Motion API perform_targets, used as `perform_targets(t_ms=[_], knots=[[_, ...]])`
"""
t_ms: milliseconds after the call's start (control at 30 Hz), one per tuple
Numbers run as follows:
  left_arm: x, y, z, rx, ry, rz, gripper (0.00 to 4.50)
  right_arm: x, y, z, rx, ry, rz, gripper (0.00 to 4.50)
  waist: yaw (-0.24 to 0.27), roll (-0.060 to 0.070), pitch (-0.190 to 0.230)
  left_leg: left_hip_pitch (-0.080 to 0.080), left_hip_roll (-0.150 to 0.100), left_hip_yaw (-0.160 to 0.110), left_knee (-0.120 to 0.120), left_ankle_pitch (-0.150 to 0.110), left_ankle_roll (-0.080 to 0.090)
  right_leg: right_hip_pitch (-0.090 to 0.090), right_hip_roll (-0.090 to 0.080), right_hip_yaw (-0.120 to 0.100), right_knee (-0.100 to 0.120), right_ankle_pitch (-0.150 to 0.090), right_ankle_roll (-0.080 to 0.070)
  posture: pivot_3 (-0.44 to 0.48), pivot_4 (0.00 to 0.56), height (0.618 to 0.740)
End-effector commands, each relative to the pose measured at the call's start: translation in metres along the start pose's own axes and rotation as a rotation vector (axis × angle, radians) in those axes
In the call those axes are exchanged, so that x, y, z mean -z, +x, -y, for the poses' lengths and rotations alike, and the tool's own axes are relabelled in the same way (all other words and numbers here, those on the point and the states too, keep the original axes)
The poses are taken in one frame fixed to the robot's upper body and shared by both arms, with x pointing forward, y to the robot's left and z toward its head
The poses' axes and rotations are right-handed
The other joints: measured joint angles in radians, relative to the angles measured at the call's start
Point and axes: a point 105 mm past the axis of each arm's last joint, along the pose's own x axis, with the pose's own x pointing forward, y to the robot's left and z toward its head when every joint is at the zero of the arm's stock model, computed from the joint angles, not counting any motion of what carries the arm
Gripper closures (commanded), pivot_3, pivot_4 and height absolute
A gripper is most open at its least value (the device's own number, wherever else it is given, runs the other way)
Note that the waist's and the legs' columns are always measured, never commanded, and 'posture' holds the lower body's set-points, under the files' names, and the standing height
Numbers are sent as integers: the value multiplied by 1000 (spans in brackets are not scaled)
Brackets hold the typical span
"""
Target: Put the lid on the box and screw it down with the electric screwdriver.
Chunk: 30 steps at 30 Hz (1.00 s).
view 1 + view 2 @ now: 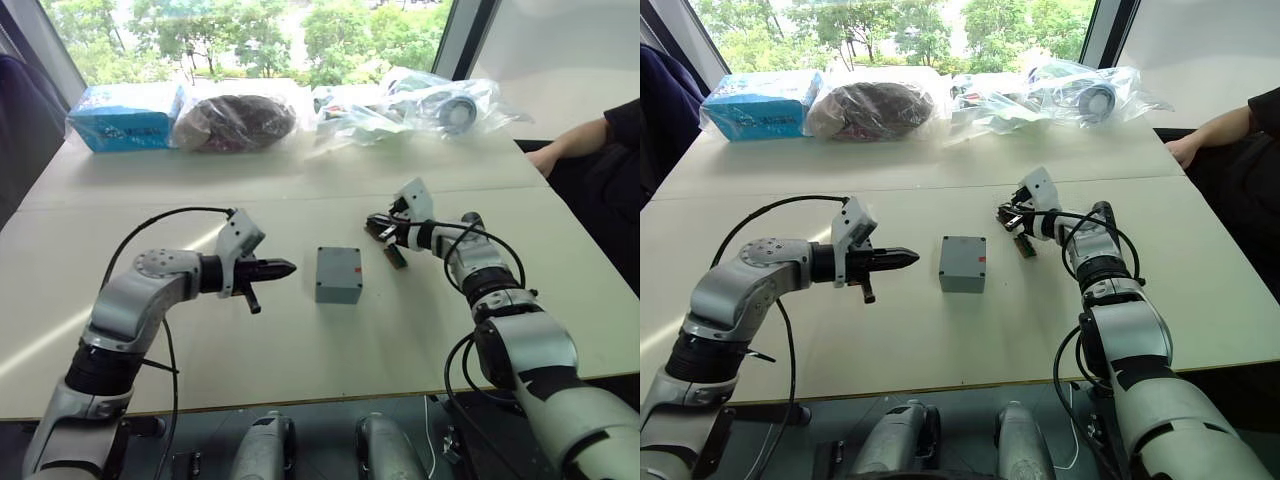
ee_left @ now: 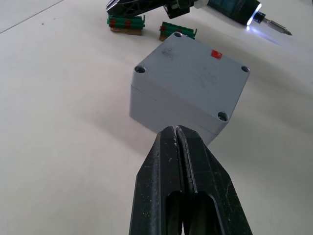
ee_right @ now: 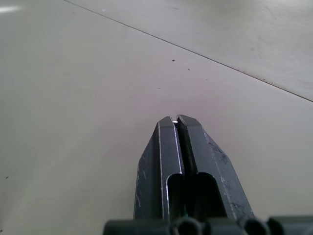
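Head views: grey box (image 1: pixel 338 275) near the middle of the pale worktop (image 1: pixel 300 340), lid (image 2: pixel 194 70) already seated on top, small red mark near one edge. Left gripper (image 1: pixel 281 268) level with the box and near it on the left, apart from it, jaws clenched on nothing, tip aimed at the box. Right gripper (image 1: pixel 1010 217) beyond and to the right of the box, close above two small green parts (image 1: pixel 395 256) and some dark wiring. Along the far edge of the worktop a blue carton (image 1: pixel 128 115) and several clear plastic bags (image 1: pixel 236 121). A person's arm (image 1: pixel 572 142) at the far right edge.

Left wrist view: black fingers (image 2: pixel 183 186) pressed tight together, tips just short of the box's near corner. Lid flat and square on the box, thin seam running round below it, a round screw recess at each of four corners, red mark near the middle of the far edge. Beyond the box the two green parts with red bands, and the black electric screwdriver (image 2: pixel 239 11) with its tip light glowing white and thin metal bit pointing away over the worktop.

Right wrist view: fingers (image 3: pixel 181 161) closed together, bare worktop with one thin seam line beyond.
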Motion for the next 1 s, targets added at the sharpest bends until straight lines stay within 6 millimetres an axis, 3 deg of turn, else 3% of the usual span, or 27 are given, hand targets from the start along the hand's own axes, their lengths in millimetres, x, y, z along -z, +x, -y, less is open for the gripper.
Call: perform_targets(t_ms=[33,267,367,567,700,1000], knots=[[-10,-1,1,2,41,27,4500,-23,-5,5,7,-71,85,4481,0,0,0,0,0,0,0,0,0,0,0,0,0,0,0,0,150,740],[-13,0,-1,13,49,35,4500,-62,-21,9,5,-147,223,4481,1,0,0,0,0,0,0,0,0,0,0,0,0,0,0,0,150,740],[-23,-5,1,42,65,52,4500,-78,-35,-6,-57,-196,275,4481,4,1,0,0,0,0,0,0,0,0,0,0,0,0,0,0,150,740],[-32,-9,12,121,111,41,4500,-71,-59,-44,-121,-204,266,4481,5,1,0,0,1,-1,0,0,0,0,0,0,0,0,0,0,150,740],[-39,-6,15,147,135,48,4500,-53,-67,-69,-151,-171,226,4481,8,1,0,0,0,-1,0,0,0,0,0,0,1,0,0,0,150,740],[-34,3,9,127,133,36,4500,-37,-68,-85,-160,-115,179,4481,7,0,0,0,0,-1,1,0,0,0,0,0,1,0,0,0,150,740]])
